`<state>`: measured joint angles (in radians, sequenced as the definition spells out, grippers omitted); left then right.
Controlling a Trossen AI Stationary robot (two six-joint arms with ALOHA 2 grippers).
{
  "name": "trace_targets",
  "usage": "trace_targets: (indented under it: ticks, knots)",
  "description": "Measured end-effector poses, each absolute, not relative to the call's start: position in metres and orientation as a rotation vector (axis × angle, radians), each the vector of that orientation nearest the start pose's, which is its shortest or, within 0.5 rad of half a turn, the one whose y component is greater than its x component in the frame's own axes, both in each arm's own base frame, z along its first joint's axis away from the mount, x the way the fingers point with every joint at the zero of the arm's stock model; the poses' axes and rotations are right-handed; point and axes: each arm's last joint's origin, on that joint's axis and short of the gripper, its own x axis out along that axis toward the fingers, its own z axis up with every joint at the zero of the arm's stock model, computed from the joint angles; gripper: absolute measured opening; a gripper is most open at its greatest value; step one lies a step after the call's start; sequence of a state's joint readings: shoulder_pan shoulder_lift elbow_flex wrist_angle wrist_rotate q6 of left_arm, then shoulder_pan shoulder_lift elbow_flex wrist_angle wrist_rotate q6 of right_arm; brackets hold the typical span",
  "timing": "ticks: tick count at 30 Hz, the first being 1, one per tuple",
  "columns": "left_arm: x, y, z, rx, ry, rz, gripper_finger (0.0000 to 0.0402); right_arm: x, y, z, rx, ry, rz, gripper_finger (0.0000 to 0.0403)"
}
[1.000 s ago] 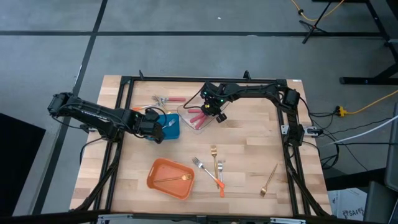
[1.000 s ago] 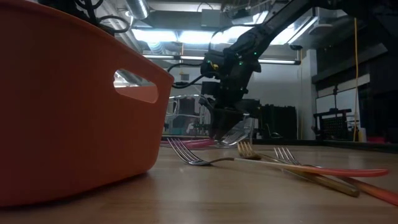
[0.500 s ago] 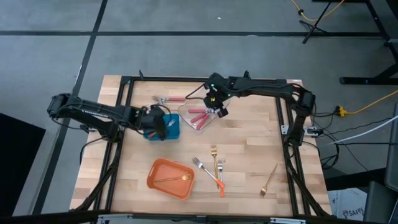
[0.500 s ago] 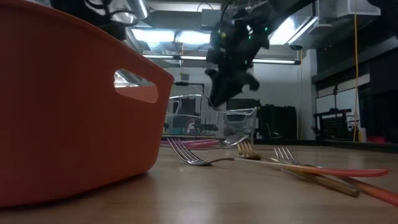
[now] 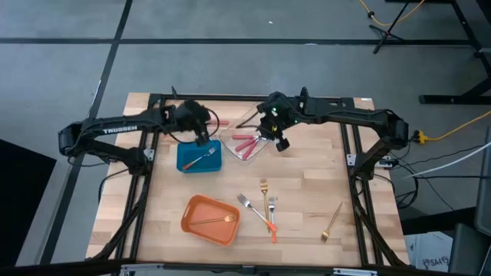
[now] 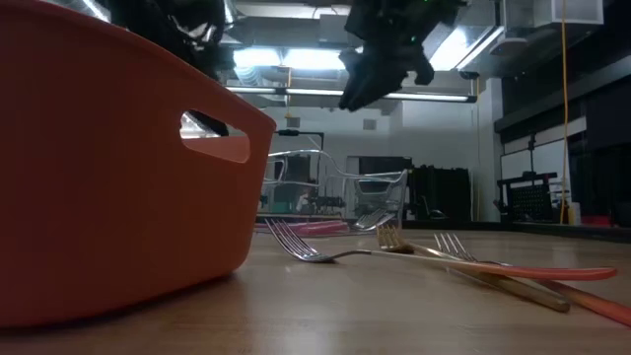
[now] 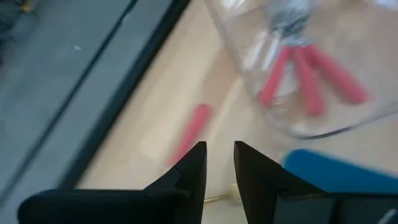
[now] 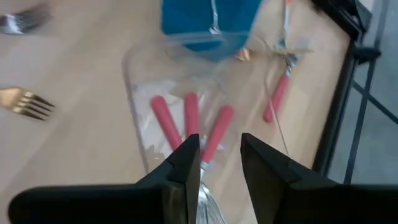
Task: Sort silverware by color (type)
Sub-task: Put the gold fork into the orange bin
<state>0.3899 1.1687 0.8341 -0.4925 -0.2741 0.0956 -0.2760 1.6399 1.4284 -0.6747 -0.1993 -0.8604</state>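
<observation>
Forks (image 5: 265,205) mid-table; right edge holds gold fork (image 5: 331,222).

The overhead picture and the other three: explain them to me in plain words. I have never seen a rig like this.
This is a robot with two dark arms working at a wooden table. The overhead picture looks down on it at a slant. The low one looks level across the tabletop. The other two come from a camera on each wrist, looking past that arm's own two fingers.

The left hand hangs by the blue container, which holds one fork. The right hand hangs by the clear container, which holds three red-handled forks. Both hands are slightly open and hold nothing.

An orange container holds a gold fork. A few loose forks lie mid-table, and another gold one lies nearer the right side. A red-handled fork lies with other forks on the table beside the clear container.
</observation>
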Motion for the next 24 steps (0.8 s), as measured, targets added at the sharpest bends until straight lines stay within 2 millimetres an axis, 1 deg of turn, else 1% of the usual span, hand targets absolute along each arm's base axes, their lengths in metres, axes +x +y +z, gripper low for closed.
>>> trace_targets:
  ticks: [4, 7, 11, 14, 19, 24]
  knots:
    - [0.197, 0.123, 0.252, 0.149, 0.938, 0.593, 0.0076, 0.342, -0.072, 0.300, -0.616, 0.817, 0.348, 0.0105]
    - [0.186, 0.140, 0.252, 0.223, 0.989, 0.592, 0.0076, 0.345, -0.061, 0.300, -0.614, 0.809, 0.371, 0.0105]
    - [0.172, 0.158, 0.251, 0.250, 1.012, 0.539, 0.0076, 0.347, -0.049, 0.300, -0.599, 0.804, 0.388, 0.0105]
    - [0.164, 0.166, 0.250, 0.254, 0.993, 0.473, 0.0076, 0.347, -0.044, 0.300, -0.590, 0.803, 0.394, 0.0105]
    - [0.156, 0.172, 0.250, 0.265, 0.982, 0.411, 0.0076, 0.347, -0.044, 0.300, -0.586, 0.807, 0.386, 0.0105]
    - [0.156, 0.173, 0.240, 0.254, 1.045, 0.328, 0.0076, 0.347, -0.045, 0.300, -0.560, 0.811, 0.372, 0.0105]
